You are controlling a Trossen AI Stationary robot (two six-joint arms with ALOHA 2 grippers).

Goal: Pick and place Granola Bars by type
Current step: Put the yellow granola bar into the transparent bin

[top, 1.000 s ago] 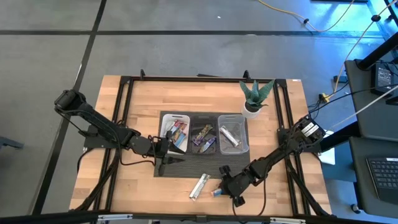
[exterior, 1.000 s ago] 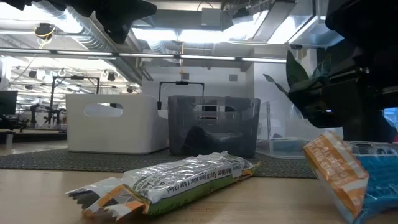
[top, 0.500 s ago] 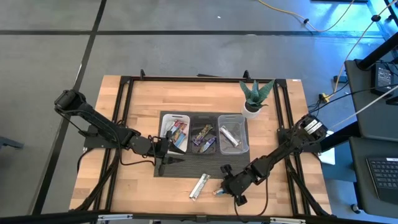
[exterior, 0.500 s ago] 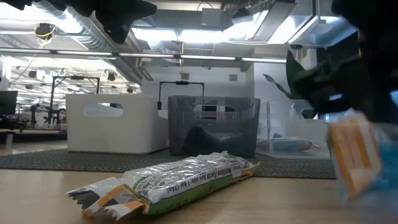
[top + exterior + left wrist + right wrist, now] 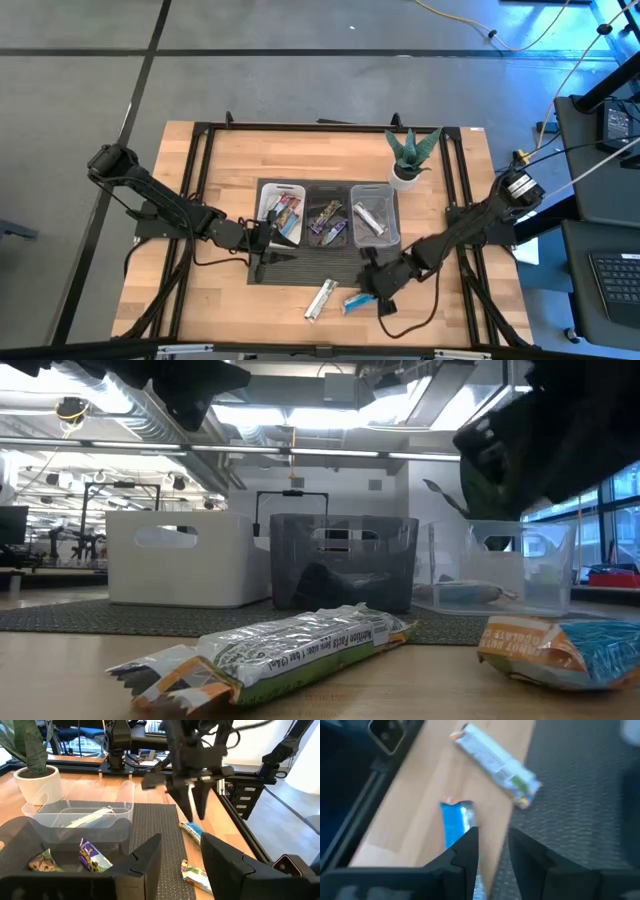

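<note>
A blue bar (image 5: 353, 302) with an orange end lies flat on the wood near the table's near edge, also seen in the low view (image 5: 565, 650). A silver bar (image 5: 320, 298) lies left of it, long side down (image 5: 270, 650). My right gripper (image 5: 372, 285) hangs open just above the blue bar (image 5: 454, 822), fingers pointing down, apart from it. My left gripper (image 5: 262, 245) waits open over the dark mat by the white tray (image 5: 280, 212). More bars lie in the white, black (image 5: 328, 220) and clear (image 5: 374, 215) trays.
The three trays stand side by side on a dark mat (image 5: 300, 268) at the table's middle. A potted plant (image 5: 408, 160) stands behind the clear tray. A black frame runs along the table's edges. Bare wood lies left and right of the mat.
The blue bar stood tilted with its orange end raised under my right gripper; it now lies flat on the table. My right gripper has moved up and a little toward the far edge, away from the bar. The silver bar has stayed put.
</note>
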